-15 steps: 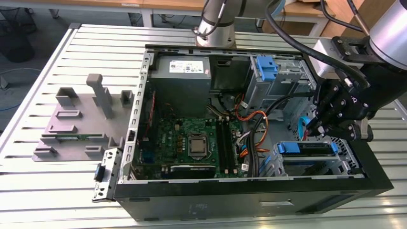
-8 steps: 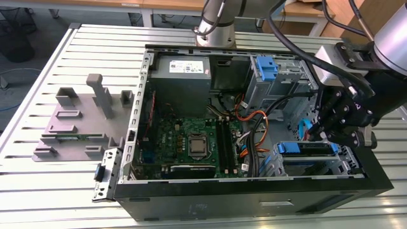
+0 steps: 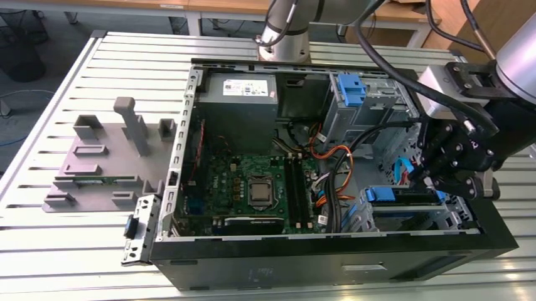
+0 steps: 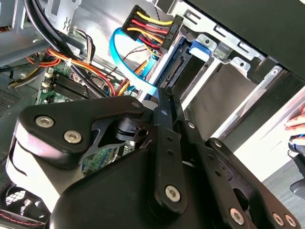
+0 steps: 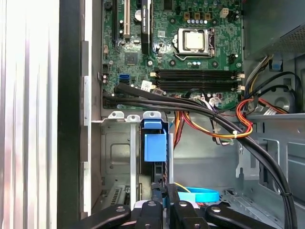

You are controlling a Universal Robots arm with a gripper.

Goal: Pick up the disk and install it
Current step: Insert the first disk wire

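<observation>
The disk (image 3: 387, 194) sits on edge in the drive cage (image 3: 418, 216) at the front corner of the open computer case, on the exterior view's right. Its blue plastic carrier (image 5: 155, 145) shows in both wrist views, with the dark drive edge (image 4: 177, 67) running beside the blue tab (image 4: 198, 47). My gripper (image 3: 428, 182) hangs just over the cage, at the end of the disk. Its two black fingers (image 5: 159, 195) lie close together, shut, with nothing visible between them; the tips (image 4: 164, 102) point at the disk's slot. Whether they touch the carrier I cannot tell.
A light-blue flat cable (image 4: 126, 59) and red, yellow and black wire bundles (image 5: 214, 119) run close by the gripper. The motherboard (image 3: 251, 188) covers part of the case floor, the grey power-supply box (image 3: 238, 88) its far end. A grey stand (image 3: 100, 157) is on the exterior view's left. A hand (image 4: 296, 125) shows outside the case.
</observation>
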